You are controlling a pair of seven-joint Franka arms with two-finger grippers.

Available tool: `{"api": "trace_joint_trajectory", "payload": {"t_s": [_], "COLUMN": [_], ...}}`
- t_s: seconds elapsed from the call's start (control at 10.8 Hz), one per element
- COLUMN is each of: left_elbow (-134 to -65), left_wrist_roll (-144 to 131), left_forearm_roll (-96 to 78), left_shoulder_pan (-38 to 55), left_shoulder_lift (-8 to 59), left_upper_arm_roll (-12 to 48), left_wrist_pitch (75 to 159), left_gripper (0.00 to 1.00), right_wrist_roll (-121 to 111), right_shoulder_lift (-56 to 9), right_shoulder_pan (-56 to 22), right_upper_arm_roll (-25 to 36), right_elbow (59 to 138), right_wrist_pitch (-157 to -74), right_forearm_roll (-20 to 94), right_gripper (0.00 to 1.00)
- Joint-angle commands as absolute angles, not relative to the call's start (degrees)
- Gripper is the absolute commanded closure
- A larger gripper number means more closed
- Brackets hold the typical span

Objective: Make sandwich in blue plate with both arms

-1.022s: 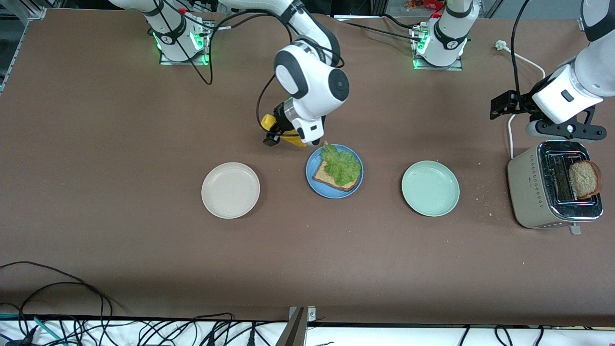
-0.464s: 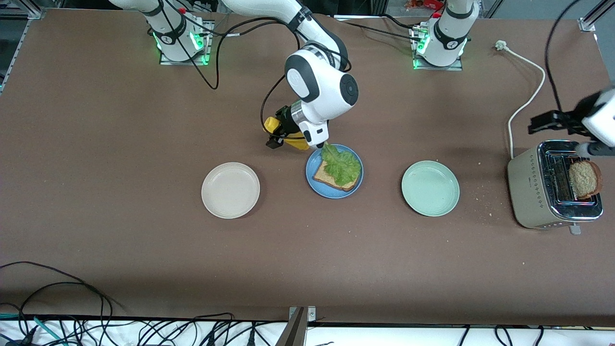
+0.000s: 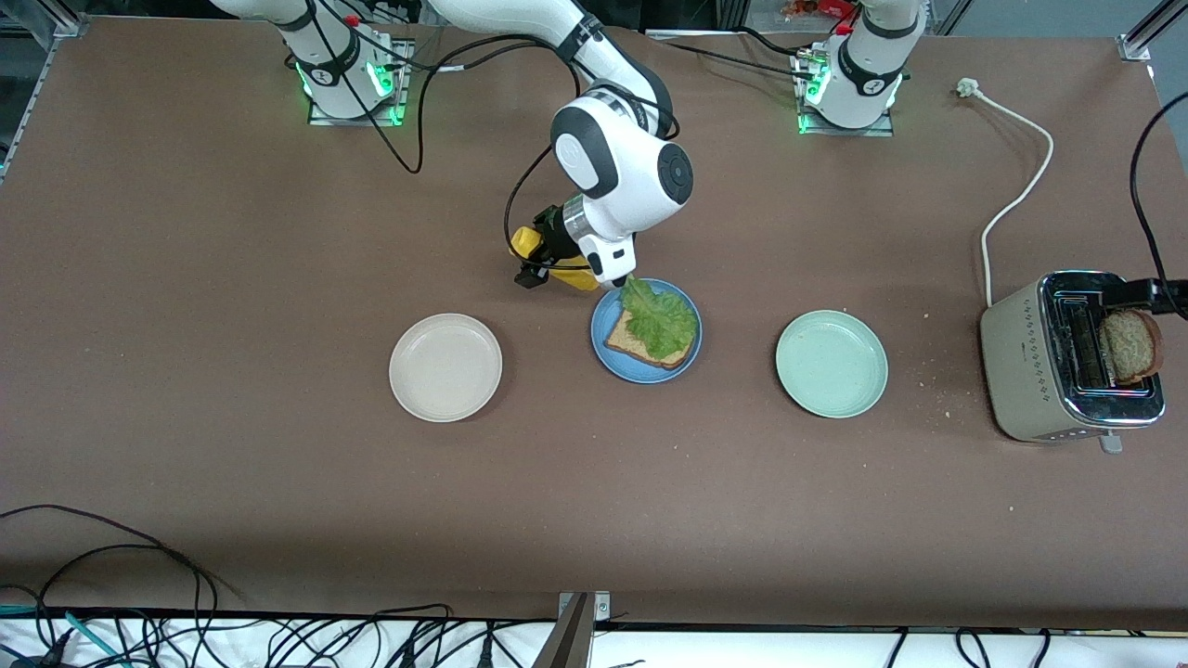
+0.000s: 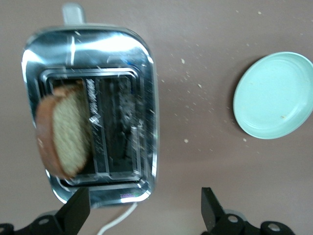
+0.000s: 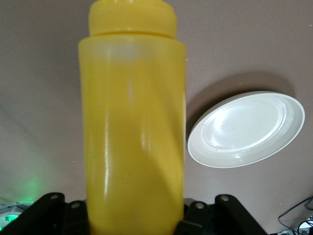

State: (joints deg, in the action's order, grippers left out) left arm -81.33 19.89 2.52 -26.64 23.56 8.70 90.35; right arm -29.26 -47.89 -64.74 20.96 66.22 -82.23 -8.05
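Since a second ago the left tool [image 4: 142, 215] has swung over the toaster [image 3: 1067, 371], fingers spread. Right tool [image 3: 554, 262] grips a yellow bottle [image 5: 132, 122] beside the blue plate [image 3: 603, 357], which carries bread and lettuce [image 3: 661, 320]. Toast [image 4: 66, 129] is probably crumbly: pinch its crust edges gently.

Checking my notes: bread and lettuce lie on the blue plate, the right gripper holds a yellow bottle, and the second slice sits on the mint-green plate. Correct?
Not quite: the second slice stands in the toaster, as the front view shows; the mint-green plate holds nothing.
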Motion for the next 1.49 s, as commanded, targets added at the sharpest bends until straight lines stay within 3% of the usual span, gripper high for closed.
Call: {"api": "trace_joint_trajectory", "payload": {"t_s": [0.0,0.37,0.46,0.56,0.65,0.74,0.93,1.02,1.39], "left_elbow": [-77.3,-77.1,-77.1,-77.2,-77.2,-77.2,-77.2,-77.1,-74.6], "left_wrist_roll": [26.4,28.5,28.5,28.5,28.5,28.4,27.1,26.9,27.7], "left_forearm_roll": [3.9,4.0,4.1,4.1,4.1,4.0,4.0,4.1,6.3], "left_shoulder_pan": [-30.2,-32.1,-32.8,-33.6,-33.7,-33.9,-33.9,-33.9,-33.9], "left_shoulder_lift": [28.7,31.0,31.2,31.6,32.2,32.8,32.8,32.5,29.4], "left_upper_arm_roll": [9.5,9.5,9.4,9.4,9.4,9.4,9.4,9.4,9.7], "left_wrist_pitch": [92.9,96.0,96.3,96.3,96.3,96.3,96.2,96.2,94.0], "left_gripper": [0.00,0.00,0.00,0.02,0.20,0.45,0.87,1.00,1.00], "right_wrist_roll": [-29.5,-29.7,-30.0,-30.3,-32.0,-35.5,-43.6,-46.5,-65.5], "right_shoulder_lift": [-49.0,-47.6,-45.0,-40.4,-36.4,-35.2,-34.5,-34.3,-33.3], "right_shoulder_pan": [-65.0,-63.8,-59.9,-53.3,-45.5,-40.0,-35.4,-32.7,-21.6], "right_upper_arm_roll": [21.3,21.1,19.4,13.2,7.1,4.0,3.6,3.7,2.9], "right_elbow": [63.9,64.2,65.0,69.6,73.4,74.3,74.0,74.0,74.3], "right_wrist_pitch": [-81.6,-82.8,-83.6,-86.4,-91.5,-92.9,-93.7,-95.2,-96.8], "right_forearm_roll": [-9.1,-8.0,-6.3,-6.5,-6.9,-6.6,-2.1,2.2,13.3], "right_gripper": [1.00,1.00,1.00,1.00,1.00,1.00,1.00,1.00,1.00]}}
